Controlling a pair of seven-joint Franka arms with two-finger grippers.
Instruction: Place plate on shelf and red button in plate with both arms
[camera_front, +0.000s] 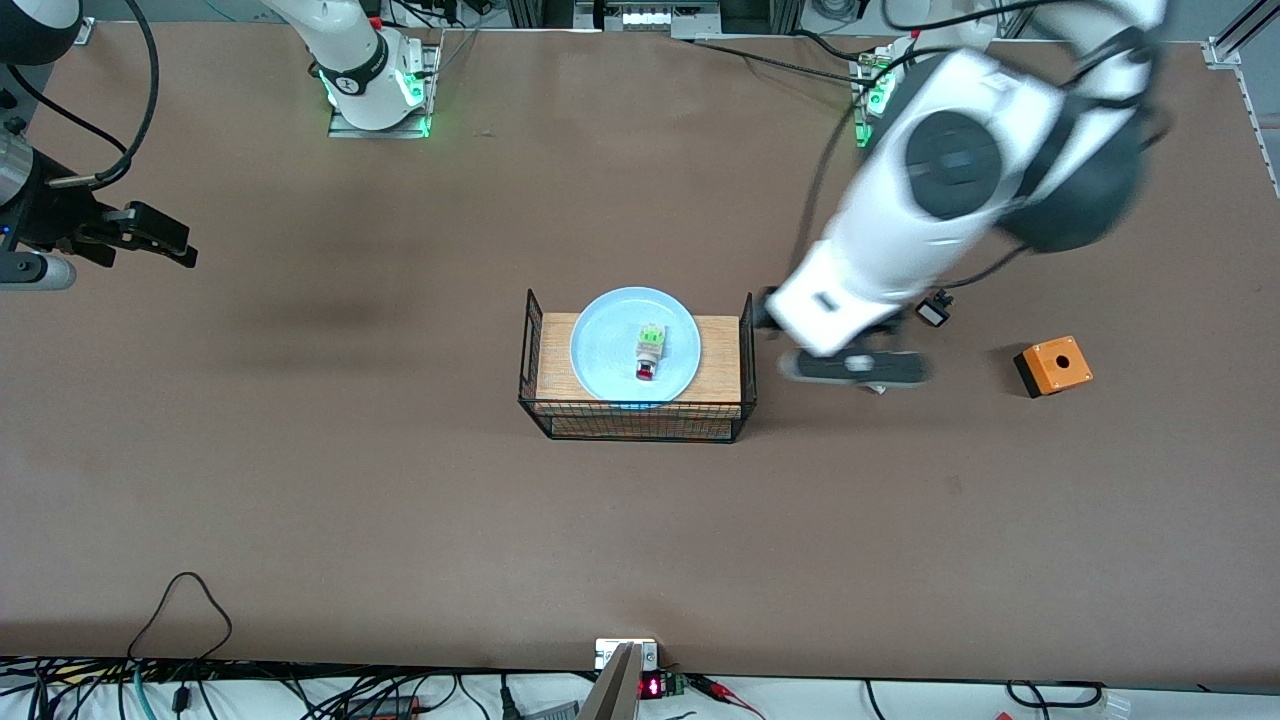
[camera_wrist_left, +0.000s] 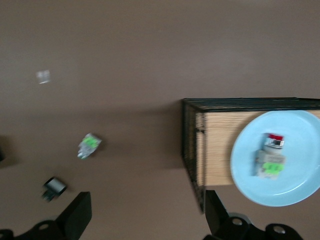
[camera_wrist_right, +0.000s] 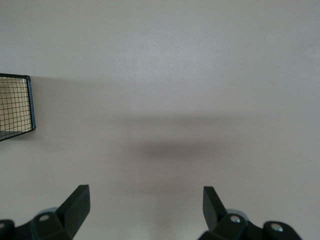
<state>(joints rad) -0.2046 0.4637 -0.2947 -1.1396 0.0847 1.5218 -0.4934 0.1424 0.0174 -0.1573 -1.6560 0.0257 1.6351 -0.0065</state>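
Note:
The pale blue plate (camera_front: 605, 345) lies on a wooden board (camera_front: 718, 355) inside a black wire basket (camera_front: 636, 420) at mid-table. The red button (camera_front: 647, 356) lies on its side on the plate, its red cap toward the front camera. Both also show in the left wrist view, plate (camera_wrist_left: 295, 187) and red button (camera_wrist_left: 270, 155). My left gripper (camera_front: 850, 367) is open and empty over bare table beside the basket, toward the left arm's end; its arm is blurred with motion. My right gripper (camera_front: 165, 240) is open and empty, high over the right arm's end of the table.
An orange box (camera_front: 1053, 366) with a round hole sits toward the left arm's end. A small black-and-white button (camera_front: 933, 309) lies by the left hand and also shows in the left wrist view (camera_wrist_left: 53, 187), beside a white-green button (camera_wrist_left: 89, 146). The right wrist view catches the basket's corner (camera_wrist_right: 15, 107).

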